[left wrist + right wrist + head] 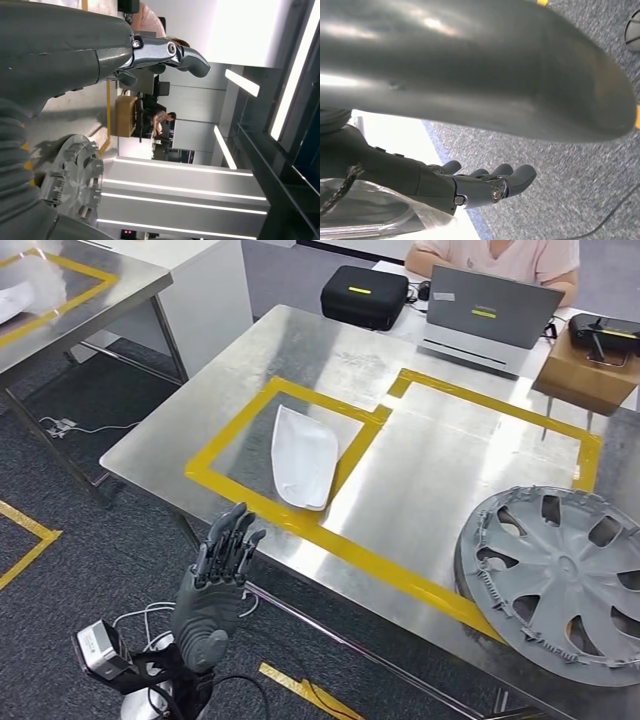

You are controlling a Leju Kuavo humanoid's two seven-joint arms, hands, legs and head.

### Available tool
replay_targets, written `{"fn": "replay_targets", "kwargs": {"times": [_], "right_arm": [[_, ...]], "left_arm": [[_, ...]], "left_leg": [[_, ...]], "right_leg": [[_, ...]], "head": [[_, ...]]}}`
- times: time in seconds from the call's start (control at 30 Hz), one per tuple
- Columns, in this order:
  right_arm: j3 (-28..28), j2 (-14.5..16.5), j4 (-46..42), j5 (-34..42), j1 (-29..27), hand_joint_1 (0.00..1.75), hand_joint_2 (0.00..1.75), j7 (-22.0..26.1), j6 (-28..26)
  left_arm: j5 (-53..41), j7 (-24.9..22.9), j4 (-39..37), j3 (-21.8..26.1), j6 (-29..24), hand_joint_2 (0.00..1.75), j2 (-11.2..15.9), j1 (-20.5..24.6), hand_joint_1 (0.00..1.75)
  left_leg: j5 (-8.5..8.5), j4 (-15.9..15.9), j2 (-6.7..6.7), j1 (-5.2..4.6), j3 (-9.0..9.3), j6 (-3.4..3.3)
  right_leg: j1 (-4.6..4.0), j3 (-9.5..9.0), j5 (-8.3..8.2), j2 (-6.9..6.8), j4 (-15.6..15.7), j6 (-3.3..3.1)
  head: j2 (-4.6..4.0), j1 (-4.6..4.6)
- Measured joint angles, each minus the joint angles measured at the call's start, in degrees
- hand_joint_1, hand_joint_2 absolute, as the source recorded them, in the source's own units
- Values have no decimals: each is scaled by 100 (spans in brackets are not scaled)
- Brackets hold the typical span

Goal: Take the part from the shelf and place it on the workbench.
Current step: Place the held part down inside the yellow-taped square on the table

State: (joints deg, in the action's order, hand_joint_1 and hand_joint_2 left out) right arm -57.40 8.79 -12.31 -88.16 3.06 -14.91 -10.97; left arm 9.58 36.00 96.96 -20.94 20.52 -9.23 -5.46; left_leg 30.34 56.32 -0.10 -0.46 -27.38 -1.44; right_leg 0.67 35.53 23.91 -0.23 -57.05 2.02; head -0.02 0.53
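Left hand (215,585) is hovering off the near-left edge of the bench (423,470), below the tabletop level, over dark carpet (90,530). Fingers are stretched out and slightly apart, pointing toward the bench, holding nothing, so it is released. In the left wrist view the thumb (170,52) is sticking out straight, nothing against it.

Part (303,456), a white curved shell, is lying flat on the bench inside the left yellow-taped box (226,430), its near-right corner touching or overlapping the tape. Nothing is touching it. The left hand is near it but clearly apart.

Right hand (478,185) is showing in the right wrist view over blue-grey carpet, fingers extended and nearly straight, nothing between them: released. A big blurred grey curved surface (471,65) is crossing that view close to the lens; can't tell what it is.

Grey hubcap (558,580) is sitting on the near-right of the bench, overlapping the yellow tape, and also showing in the left wrist view (71,180). At the far edge: a black case (364,296), a grey laptop (487,320), and a person (490,258) in pink sitting behind it. A second taped table (68,300) is standing at far left.
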Motion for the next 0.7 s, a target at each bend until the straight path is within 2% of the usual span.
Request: {"fn": "replay_targets", "kwargs": {"times": [0.03,0.07,0.1,0.17,0.2,0.23,0.27,0.3,0.33,0.37,0.4,0.43,0.5,0.53,0.57,0.6,0.67,0.7], "right_arm": [[-3,0,0,1,-2,0,0,1,-1],[-6,0,0,1,-4,0,0,1,-1],[-10,0,0,2,-5,0,0,1,-2],[-21,0,0,5,-5,0,0,3,-2],[-27,0,0,6,-6,0,0,5,-2],[-33,-1,0,7,-5,0,0,7,-3],[-37,-2,0,6,-4,0,0,9,-4],[-39,-3,0,6,-2,0,0,11,-5],[-42,-5,0,6,4,0,0,13,-6],[-44,-6,0,6,15,0,0,13,-7],[-45,-7,0,5,28,0,0,14,-8],[-48,-7,0,4,39,0,0,14,-8],[-59,-7,1,4,47,0,0,10,-11],[-68,-7,1,6,46,0,0,8,-15],[-76,-7,1,9,47,0,0,5,-19],[-83,-7,1,11,48,0,0,3,-23],[-88,-7,0,12,51,0,0,3,-30],[-90,-7,0,13,51,0,0,4,-32]], "left_arm": [[0,-2,-1,1,-1,175,-2,3,0],[1,-3,-1,1,-2,175,-6,7,0],[1,-5,-2,1,-4,175,-10,9,0],[2,-7,-3,1,-8,175,-14,6,0],[3,-7,-3,2,-10,175,-15,4,0],[6,-7,-4,2,-11,175,-15,3,0],[9,-8,-4,2,-12,175,-15,2,0],[11,-8,-4,2,-13,175,-15,2,0],[14,-9,-4,2,-14,175,-16,2,0],[15,-9,-4,2,-14,175,-19,5,0],[15,-9,-4,2,-16,175,-21,7,0],[15,-10,-4,2,-21,175,-23,9,0],[15,-14,-4,2,-37,175,-23,9,0],[15,-15,-4,3,-46,175,-23,8,0],[16,-17,-4,3,-51,175,-23,6,0],[16,-19,-4,4,-56,175,-22,5,0],[16,-22,-5,5,-64,175,-19,2,0],[17,-23,-5,5,-68,175,-16,1,0]], "left_leg": [[-59,-19,8,8,-38,-33],[-126,-38,18,21,-96,-67],[-193,-49,28,32,-167,-95],[-312,-43,37,26,-329,-121],[-368,-37,39,21,-407,-120],[-421,-32,41,18,-482,-114],[-470,-24,43,19,-551,-103],[-512,-14,42,21,-609,-89],[-551,1,39,19,-659,-67],[-585,23,36,12,-701,-42],[-621,43,36,1,-731,-12],[-659,58,39,-8,-751,17],[-725,70,40,-8,-777,78],[-672,110,34,0,-801,109],[-517,226,27,9,-843,141],[-269,448,20,19,-909,170],[311,1164,17,34,-1072,212],[469,1499,17,39,-1118,223]], "right_leg": [[4,43,64,7,-37,26],[5,118,230,13,-163,52],[10,215,493,19,-406,74],[8,406,1046,19,-1143,112],[9,441,1177,19,-1450,122],[9,395,1177,19,-1592,128],[9,242,1069,18,-1514,129],[9,-19,918,17,-1216,127],[11,-357,807,17,-787,121],[8,-690,755,20,-340,106],[6,-929,761,26,5,83],[0,-1045,794,34,204,56],[-3,-1010,786,35,277,-28],[-1,-960,750,23,276,-86],[3,-916,704,6,280,-150],[5,-860,650,-12,285,-205],[-14,-742,539,-32,269,-256],[-23,-672,482,-38,252,-261]], "head": [[0,1],[0,9],[0,18],[0,37],[0,34],[0,34],[0,35],[0,34],[0,37],[0,39],[0,40],[0,42],[0,44],[0,43],[0,37],[0,29],[0,16],[0,14]]}}
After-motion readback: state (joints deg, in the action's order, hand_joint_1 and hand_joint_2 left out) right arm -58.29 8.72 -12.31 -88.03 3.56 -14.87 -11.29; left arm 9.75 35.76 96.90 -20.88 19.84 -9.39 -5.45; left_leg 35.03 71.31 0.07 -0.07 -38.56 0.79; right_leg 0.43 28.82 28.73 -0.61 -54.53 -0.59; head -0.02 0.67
